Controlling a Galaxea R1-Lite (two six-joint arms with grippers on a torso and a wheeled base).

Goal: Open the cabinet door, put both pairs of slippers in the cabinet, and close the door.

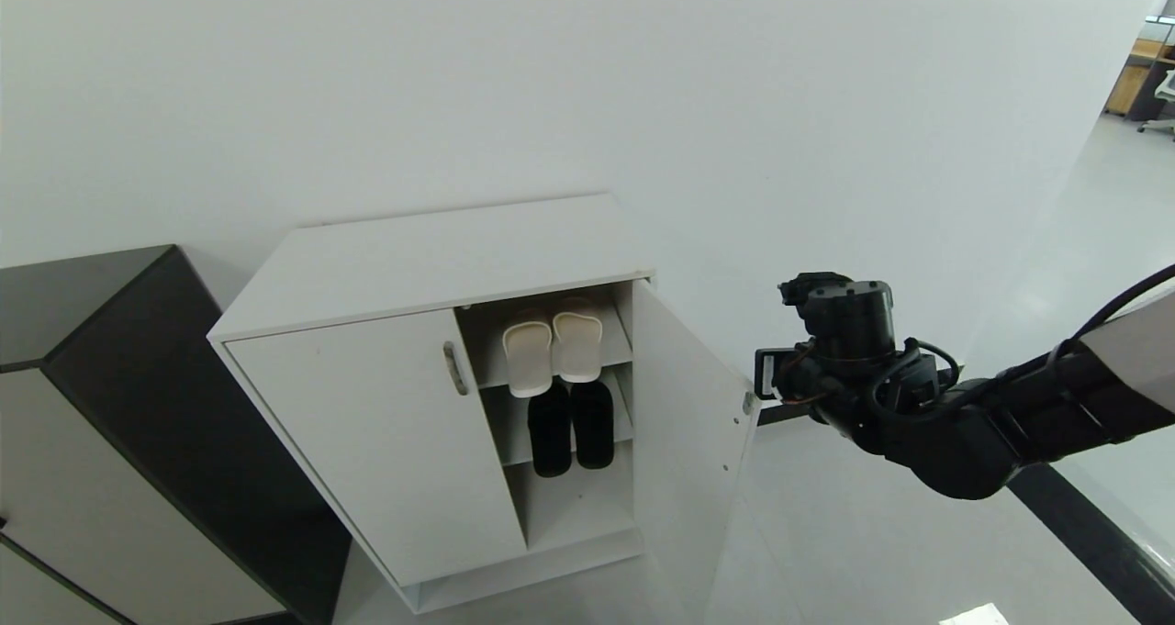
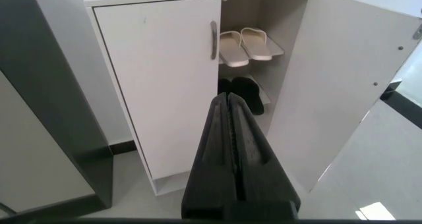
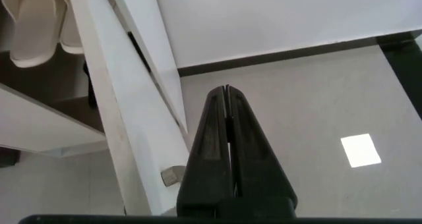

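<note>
- Standing open, the right door (image 1: 684, 423) of the white two-door cabinet (image 1: 431, 258) exposed the shelves; the left door (image 1: 367, 423) was closed.
- The white slipper pair (image 1: 553, 345) lay on the upper shelf, the black slipper pair (image 1: 571, 428) on the shelf below.
- The right gripper (image 3: 226, 92), fingers pressed together and empty, was just beside the open door's free edge.
- The left gripper (image 2: 227, 97), fingers likewise together, faced the cabinet front.

Bright even light w/ soft shadows, edge warp.
</note>
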